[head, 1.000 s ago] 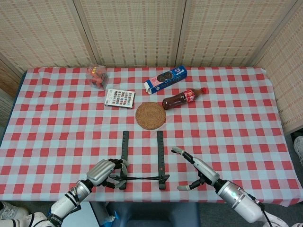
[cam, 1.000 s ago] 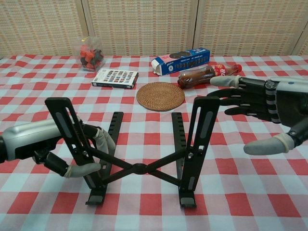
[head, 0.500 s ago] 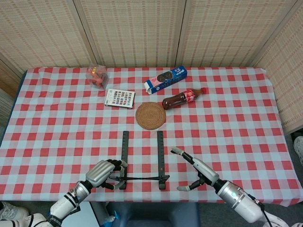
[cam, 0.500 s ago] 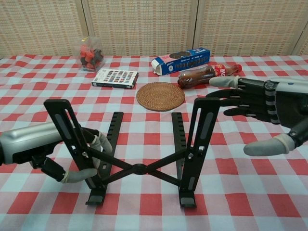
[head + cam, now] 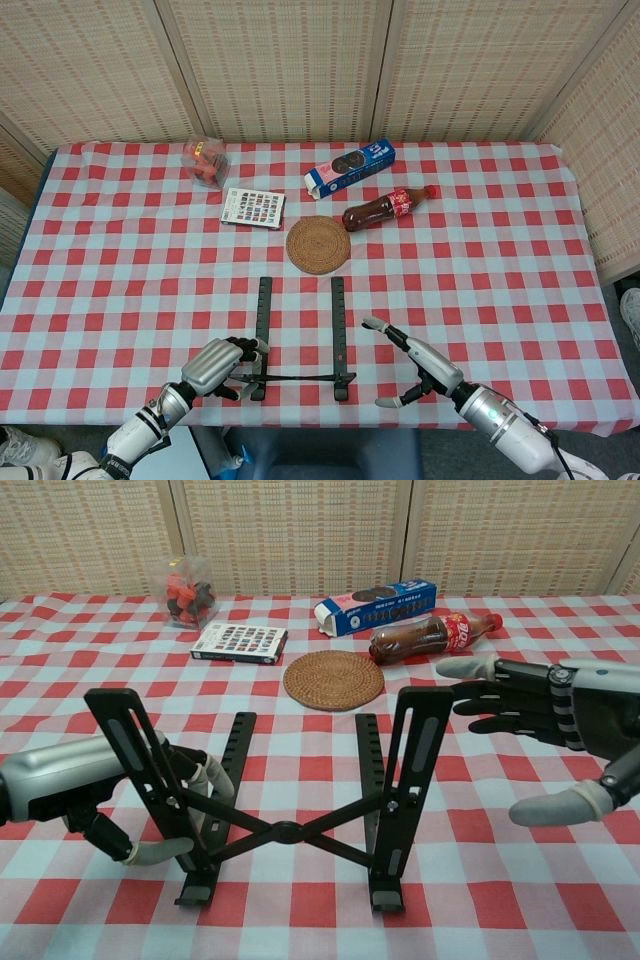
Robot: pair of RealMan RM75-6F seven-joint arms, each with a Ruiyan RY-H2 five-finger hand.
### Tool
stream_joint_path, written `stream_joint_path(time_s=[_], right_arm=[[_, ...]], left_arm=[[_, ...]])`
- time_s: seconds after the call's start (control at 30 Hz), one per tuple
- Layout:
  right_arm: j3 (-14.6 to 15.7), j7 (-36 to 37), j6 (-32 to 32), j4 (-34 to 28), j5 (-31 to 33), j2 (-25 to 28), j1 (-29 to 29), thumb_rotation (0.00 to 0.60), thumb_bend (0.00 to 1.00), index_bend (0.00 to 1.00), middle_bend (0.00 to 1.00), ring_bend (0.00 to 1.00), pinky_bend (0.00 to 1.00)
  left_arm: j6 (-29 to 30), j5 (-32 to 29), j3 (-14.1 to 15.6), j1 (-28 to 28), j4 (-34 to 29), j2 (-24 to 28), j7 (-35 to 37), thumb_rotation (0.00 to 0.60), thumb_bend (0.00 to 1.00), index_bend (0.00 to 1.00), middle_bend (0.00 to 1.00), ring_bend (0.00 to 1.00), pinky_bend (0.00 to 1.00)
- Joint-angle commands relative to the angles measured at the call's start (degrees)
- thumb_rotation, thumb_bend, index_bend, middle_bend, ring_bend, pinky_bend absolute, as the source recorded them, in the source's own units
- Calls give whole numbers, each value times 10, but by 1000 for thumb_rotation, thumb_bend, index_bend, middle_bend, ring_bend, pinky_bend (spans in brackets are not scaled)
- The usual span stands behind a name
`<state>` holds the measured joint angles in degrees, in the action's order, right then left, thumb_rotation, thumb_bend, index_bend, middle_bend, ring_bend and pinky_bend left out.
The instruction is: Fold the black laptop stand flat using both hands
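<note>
Table (image 5: 520, 260) carries a checked cloth; stand (image 5: 290, 830) sits at its near edge, unfolded, both uprights raised and crossbars forming an X; left hand (image 5: 120, 800) grips the left upright, fingers curled around it; right hand (image 5: 545, 725) hovers just beside the right upright, fingers spread, grasping nothing; beyond lie box (image 5: 349, 166), bottle (image 5: 388, 208), round mat (image 5: 318, 245), card pack (image 5: 253, 208) and jar (image 5: 205, 161).

The head view looks steeply down over the whole bench (image 5: 480, 260); the chest view faces forward, low and close, sharing its near part.
</note>
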<state>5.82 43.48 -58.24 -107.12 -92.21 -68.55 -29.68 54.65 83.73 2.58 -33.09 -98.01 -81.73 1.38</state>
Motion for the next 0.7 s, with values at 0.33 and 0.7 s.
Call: stream_joint_path(time_s=[0.33, 0.7], right_arm=[[-30, -209, 72, -54, 149, 5, -21, 600, 107, 208, 139, 0, 0], [-64, -328, 98, -66, 270, -35, -51, 600, 107, 281, 170, 0, 0]], left_arm=[[-2, 1, 0, 0, -4, 3, 1, 529, 358, 544, 260, 285, 309], [-8, -2, -1, -3, -6, 4, -4, 502, 358, 480, 259, 283, 302]])
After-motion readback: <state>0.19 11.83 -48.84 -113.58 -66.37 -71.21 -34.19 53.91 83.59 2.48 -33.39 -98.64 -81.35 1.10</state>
